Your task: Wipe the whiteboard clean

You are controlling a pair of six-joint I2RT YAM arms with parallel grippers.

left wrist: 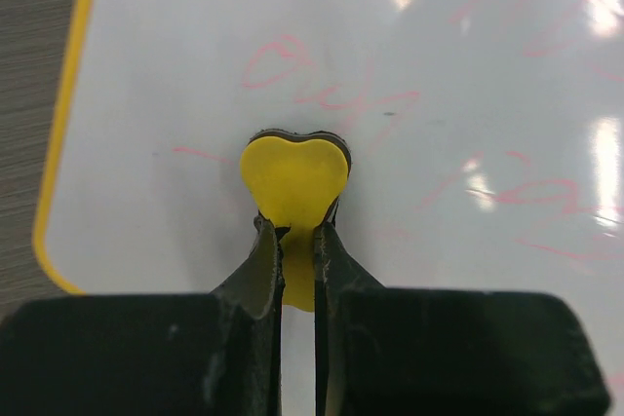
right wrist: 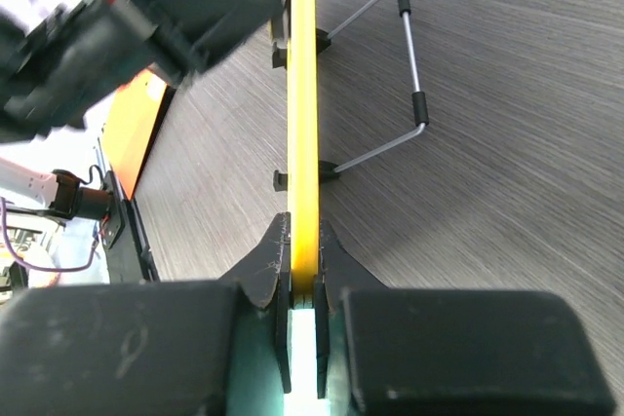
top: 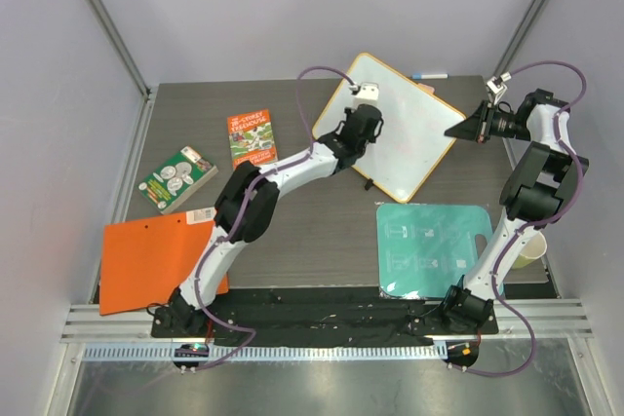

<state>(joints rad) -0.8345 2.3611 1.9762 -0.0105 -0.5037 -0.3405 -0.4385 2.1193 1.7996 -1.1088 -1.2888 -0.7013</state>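
Between the right fingers (right wrist: 265, 270), the whiteboard (right wrist: 303, 94) is clamped by its rim.

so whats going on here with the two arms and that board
The left gripper is shut on a yellow heart-shaped eraser, holding it against the whiteboard. The right gripper is clamped on the board's yellow rim, apparently to steady it. Pink marks show all around the eraser, so the erasing isn't finished.
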